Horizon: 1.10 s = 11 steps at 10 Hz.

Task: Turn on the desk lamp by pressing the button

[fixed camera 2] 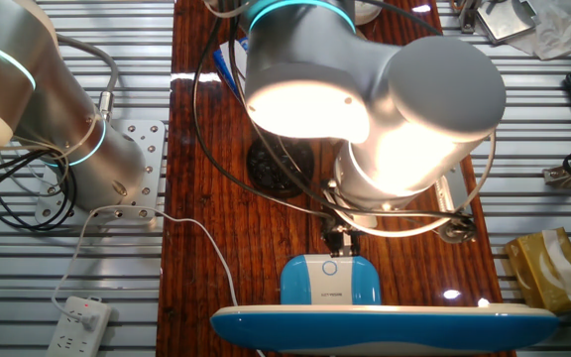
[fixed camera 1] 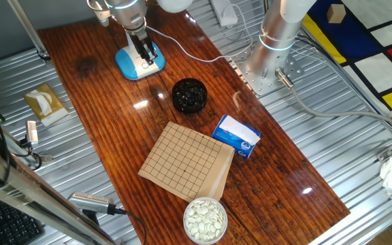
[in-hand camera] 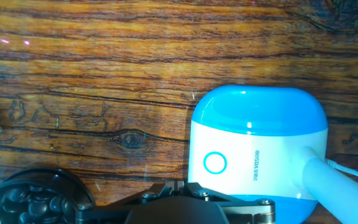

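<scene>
The desk lamp's light-blue base [fixed camera 1: 140, 63] stands at the far end of the wooden table. It also shows in the other fixed view [fixed camera 2: 330, 282] and the hand view [in-hand camera: 260, 140]. Its white patch bears the button, a small blue ring [in-hand camera: 215, 163] [fixed camera 2: 330, 267]. The lamp's long blue head [fixed camera 2: 385, 323] crosses the bottom of the other fixed view, and the arm above it is brightly lit. My gripper [fixed camera 1: 145, 53] [fixed camera 2: 338, 241] [in-hand camera: 174, 186] hangs over the base's white patch, fingers shut and empty. In the hand view the button lies a little right of the fingertips.
A black bowl of dark stones [fixed camera 1: 189, 95] [in-hand camera: 36, 198] sits close to the lamp. Nearer the front are a grid board [fixed camera 1: 186, 160], a blue box [fixed camera 1: 237, 136] and a bowl of white stones [fixed camera 1: 205, 220]. The lamp's white cord [fixed camera 1: 189, 49] runs toward the arm's base [fixed camera 1: 267, 64].
</scene>
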Motion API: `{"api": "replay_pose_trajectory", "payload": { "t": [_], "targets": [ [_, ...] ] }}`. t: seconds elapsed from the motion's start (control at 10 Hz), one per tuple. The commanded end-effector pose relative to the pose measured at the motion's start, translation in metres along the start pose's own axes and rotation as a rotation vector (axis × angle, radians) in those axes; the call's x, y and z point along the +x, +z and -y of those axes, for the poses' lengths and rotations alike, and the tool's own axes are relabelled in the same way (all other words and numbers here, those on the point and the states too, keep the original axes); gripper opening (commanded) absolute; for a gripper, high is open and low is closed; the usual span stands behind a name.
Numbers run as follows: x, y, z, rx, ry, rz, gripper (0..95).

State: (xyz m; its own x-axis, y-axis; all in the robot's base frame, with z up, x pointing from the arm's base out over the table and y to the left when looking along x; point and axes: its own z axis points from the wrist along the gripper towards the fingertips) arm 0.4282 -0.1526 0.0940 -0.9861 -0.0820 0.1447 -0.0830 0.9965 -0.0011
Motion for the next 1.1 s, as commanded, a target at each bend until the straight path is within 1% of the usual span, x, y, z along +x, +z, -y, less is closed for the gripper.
{"api": "replay_pose_trajectory", "payload": {
  "t": [0.1, 0.4, 0.8, 1.1],
  "targets": [
    [-0.0002, -0.0002, 0.0001, 0.003, -0.008, 0.003, 0.0],
    [0.0002, -0.0011, -0.0003, 0.005, -0.039, 0.008, 0.0],
    [0.0006, -0.0016, -0.0003, 0.007, -0.033, 0.005, 0.0],
    [0.0009, -0.0022, -0.0006, 0.004, -0.041, 0.014, 0.0]
  ]
}}
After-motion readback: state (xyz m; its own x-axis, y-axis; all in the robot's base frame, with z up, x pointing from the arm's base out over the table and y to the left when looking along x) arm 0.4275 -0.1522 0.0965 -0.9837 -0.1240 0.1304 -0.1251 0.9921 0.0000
